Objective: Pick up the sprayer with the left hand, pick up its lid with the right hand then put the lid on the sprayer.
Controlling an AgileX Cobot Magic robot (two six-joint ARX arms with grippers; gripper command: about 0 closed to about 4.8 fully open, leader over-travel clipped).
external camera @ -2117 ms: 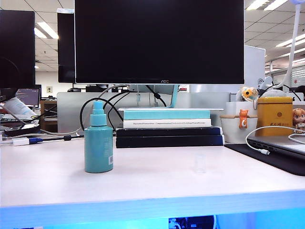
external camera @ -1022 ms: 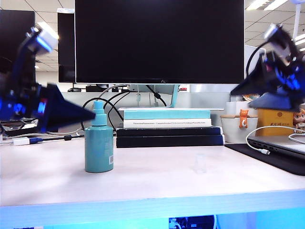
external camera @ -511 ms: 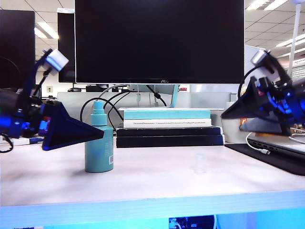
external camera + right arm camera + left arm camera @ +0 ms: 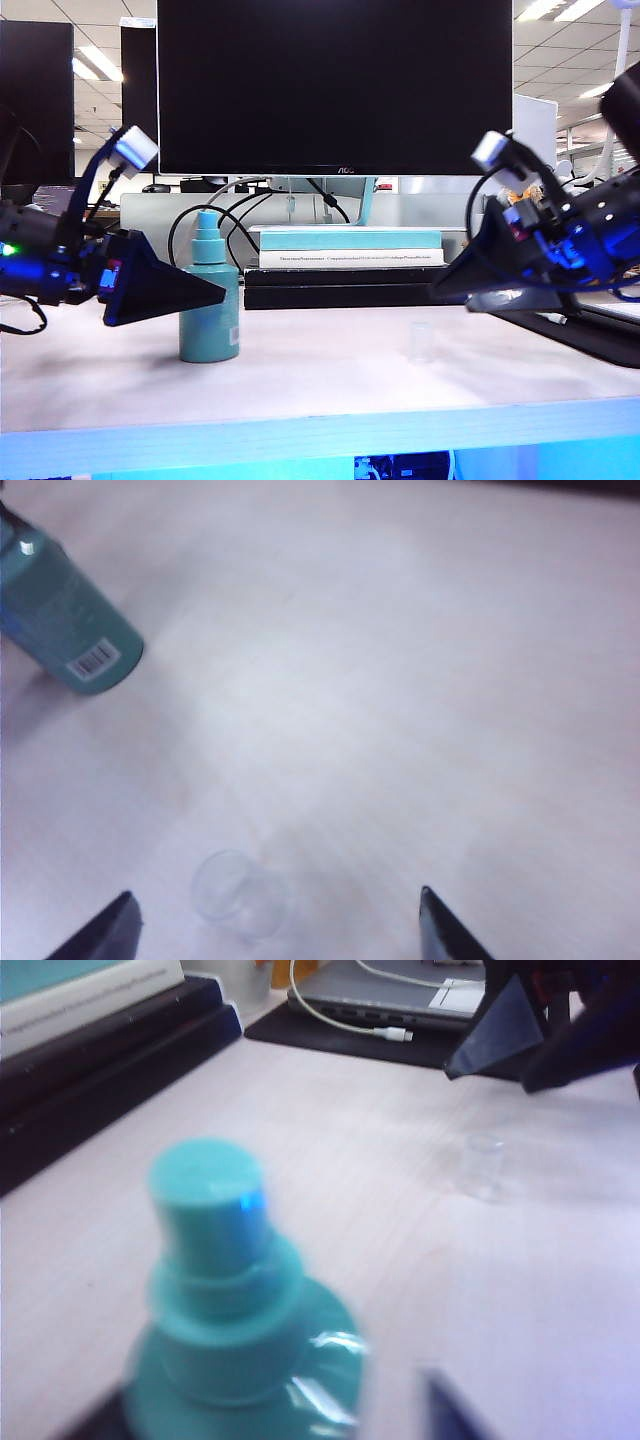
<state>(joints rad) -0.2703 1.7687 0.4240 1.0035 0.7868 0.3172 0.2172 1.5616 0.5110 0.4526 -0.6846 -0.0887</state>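
Exterior view, left pincer (image 4: 222, 293) open astride sprayer (image 4: 209, 318), right pincer (image 4: 436, 292) open above lid (image 4: 420, 342)

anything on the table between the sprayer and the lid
No. In the exterior view only bare tabletop lies between the sprayer and the lid; the right wrist view shows the same.

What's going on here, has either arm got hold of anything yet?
Not yet. The left end effector is open around the teal sprayer, which stands upright on the table. The right end effector is open just above the clear lid, which sits on the table apart from the sprayer.
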